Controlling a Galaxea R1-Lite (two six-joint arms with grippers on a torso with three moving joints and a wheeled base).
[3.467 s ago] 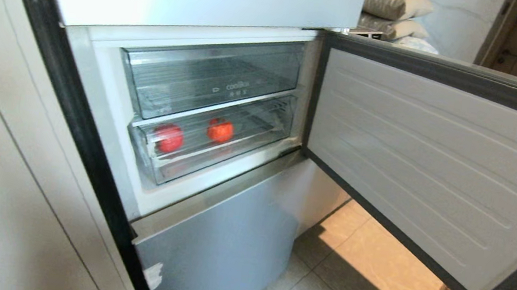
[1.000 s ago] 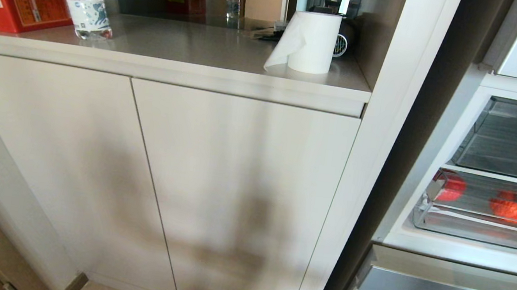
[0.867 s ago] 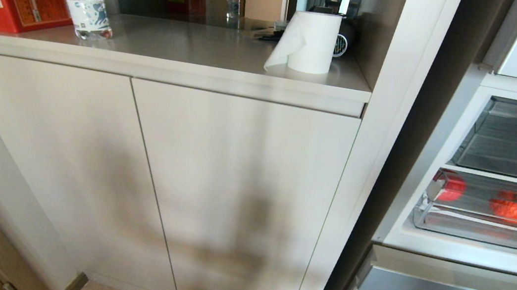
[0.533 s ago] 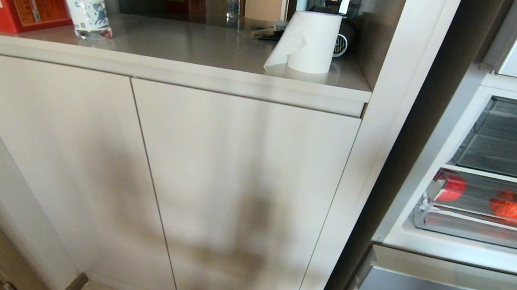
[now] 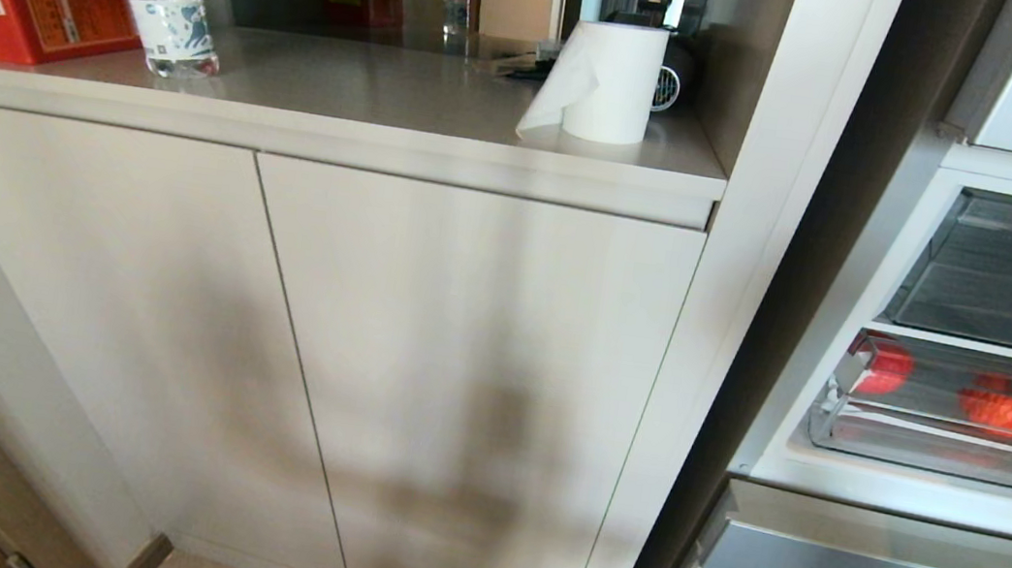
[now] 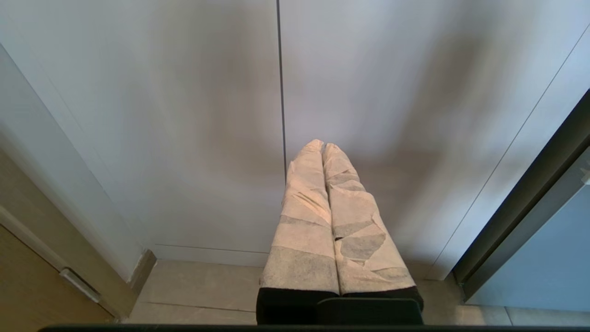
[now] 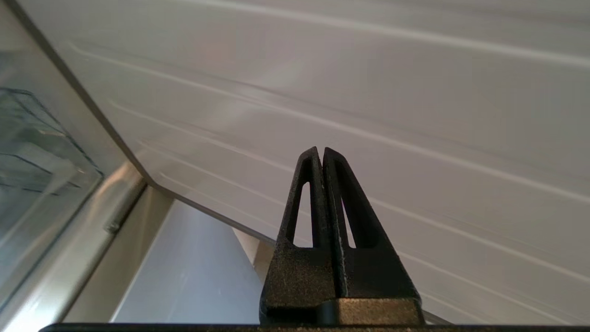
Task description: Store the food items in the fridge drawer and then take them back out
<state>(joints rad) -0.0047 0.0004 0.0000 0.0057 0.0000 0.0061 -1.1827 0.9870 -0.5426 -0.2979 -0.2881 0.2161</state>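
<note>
From the head, both food items sit inside the fridge drawer, neither pincer in sight. The left gripper, fingers pressed together, faces the cabinet doors. The right gripper, closed and empty, points at the fridge door.

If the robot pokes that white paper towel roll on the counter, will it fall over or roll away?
The white paper towel roll stands upright on its flat end on the beige counter, so a low poke would probably just slide it. It looks light, so a high poke might tip it, and then it could roll. Its loose hanging sheet looks floppy.
</note>
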